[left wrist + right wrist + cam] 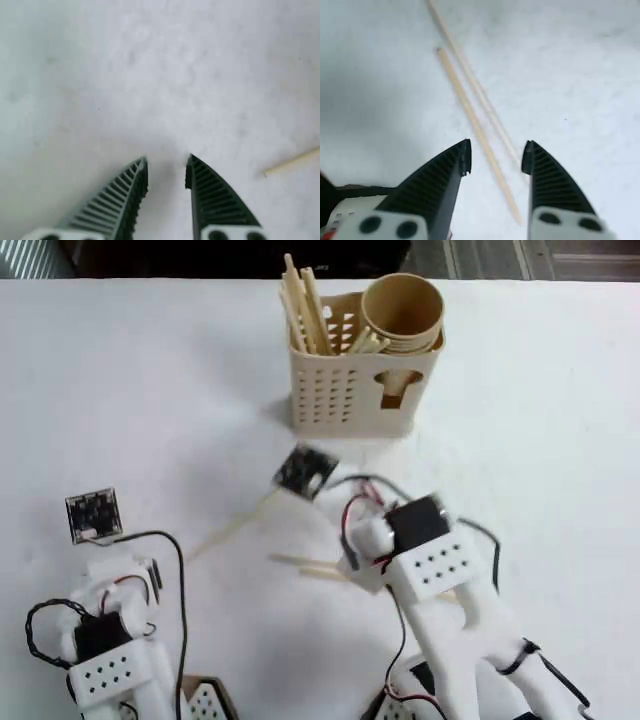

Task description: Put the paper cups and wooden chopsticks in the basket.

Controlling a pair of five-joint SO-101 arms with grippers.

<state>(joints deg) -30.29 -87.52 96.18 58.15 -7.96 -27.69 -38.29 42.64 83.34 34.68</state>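
The right gripper [497, 155] hangs low over the white bench [580, 60]. Its fingers [445, 172] are spread apart and hold nothing. Two loose chopsticks [475, 127] lie flat on the bench side by side and run in between the fingertips; I cannot tell whether either finger touches them. From the high view the same pair pokes out from under the right arm [445, 570] near the front middle of the bench. A lone chopstick [232, 527] lies aslant on the bench between the two arms, apart from the pair. Its end [292, 162] shows off to one side of the left gripper [166, 167], whose fingers [125, 200] stand parted by a narrow gap with nothing between them, over bare bench. The left arm [105, 650] sits at the front left. The basket [350, 400] stands upright at the far middle of the bench, well apart from both arms. A stack of paper cups [402, 310] sits mouth-up in its right side, and a bundle of chopsticks [305, 305] stands on end in its left side, leaning a little.
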